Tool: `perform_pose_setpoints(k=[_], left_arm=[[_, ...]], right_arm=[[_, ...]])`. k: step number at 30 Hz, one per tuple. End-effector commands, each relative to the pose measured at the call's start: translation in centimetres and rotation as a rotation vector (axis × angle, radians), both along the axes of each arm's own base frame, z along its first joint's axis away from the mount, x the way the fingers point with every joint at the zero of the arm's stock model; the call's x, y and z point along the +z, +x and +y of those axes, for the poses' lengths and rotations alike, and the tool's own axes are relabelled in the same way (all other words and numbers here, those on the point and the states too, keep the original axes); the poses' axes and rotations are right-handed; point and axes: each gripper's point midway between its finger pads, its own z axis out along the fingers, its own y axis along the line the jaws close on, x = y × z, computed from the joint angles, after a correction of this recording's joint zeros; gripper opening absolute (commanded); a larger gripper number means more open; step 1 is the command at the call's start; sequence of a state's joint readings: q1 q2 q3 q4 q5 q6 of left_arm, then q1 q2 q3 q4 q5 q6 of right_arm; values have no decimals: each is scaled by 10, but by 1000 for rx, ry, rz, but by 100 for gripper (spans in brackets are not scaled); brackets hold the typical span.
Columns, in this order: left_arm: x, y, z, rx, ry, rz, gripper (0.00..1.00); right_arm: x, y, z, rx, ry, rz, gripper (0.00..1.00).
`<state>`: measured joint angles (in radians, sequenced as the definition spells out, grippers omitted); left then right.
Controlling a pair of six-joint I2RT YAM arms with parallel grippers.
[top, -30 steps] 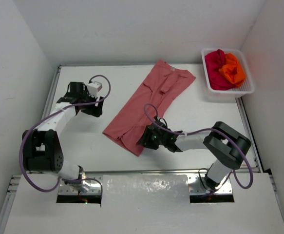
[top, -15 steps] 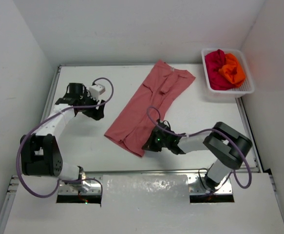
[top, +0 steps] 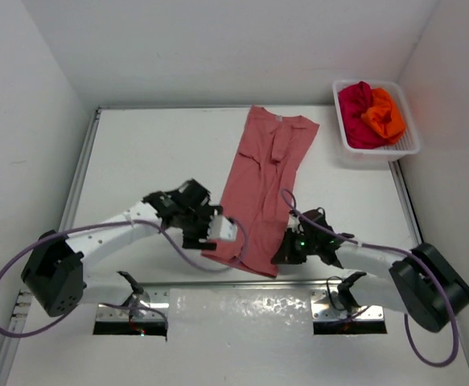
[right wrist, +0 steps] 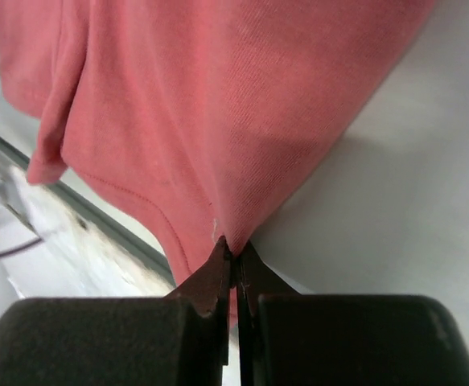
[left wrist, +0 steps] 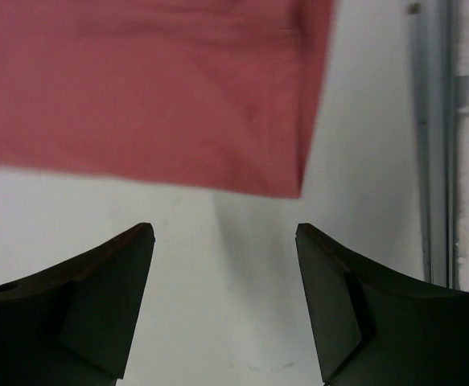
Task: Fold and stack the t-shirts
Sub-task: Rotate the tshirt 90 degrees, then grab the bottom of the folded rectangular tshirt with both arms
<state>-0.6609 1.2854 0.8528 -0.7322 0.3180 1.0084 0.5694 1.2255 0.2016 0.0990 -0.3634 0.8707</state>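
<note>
The salmon-pink t-shirt (top: 262, 189) lies stretched from the back middle of the table toward the front. My right gripper (top: 285, 251) is shut on its near hem corner, and the cloth (right wrist: 218, 121) is pinched between the fingertips in the right wrist view. My left gripper (top: 222, 233) is open and empty at the shirt's near left corner; the left wrist view shows the pink cloth (left wrist: 154, 88) just ahead of the open fingers. The orange t-shirt (top: 383, 117) and the crimson t-shirt (top: 355, 112) lie bunched in the basket.
A white mesh basket (top: 407, 145) stands at the back right corner. The table's metal front rail (top: 242, 285) runs just below the shirt's hem. White walls close in the left, back and right sides.
The left arm swung from the back left across to the shirt's near left corner. The right gripper dragged the hem to the right and nearer, straightening the shirt.
</note>
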Motion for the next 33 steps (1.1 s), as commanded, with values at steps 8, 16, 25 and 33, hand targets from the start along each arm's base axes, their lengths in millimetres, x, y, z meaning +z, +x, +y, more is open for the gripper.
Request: perform_pose_setpoints(k=[8,16,25,33], left_arm=[[-27,-67,-42,-854,-13,-256,69],[-57,-96,-60,-1039,-93,-316,52],[-79,-82,-60,-977,-24,-356,45],[-59,-104,-33,-1058,-13,-308,61]], right_arm=[[-39,-76,-95,31,-354,229,0],[-34,-72,-87,21,-305,208,40],[-37,-85,-94,0,-317,236,41],[-35,-81,-96,-6,-333,221,47]])
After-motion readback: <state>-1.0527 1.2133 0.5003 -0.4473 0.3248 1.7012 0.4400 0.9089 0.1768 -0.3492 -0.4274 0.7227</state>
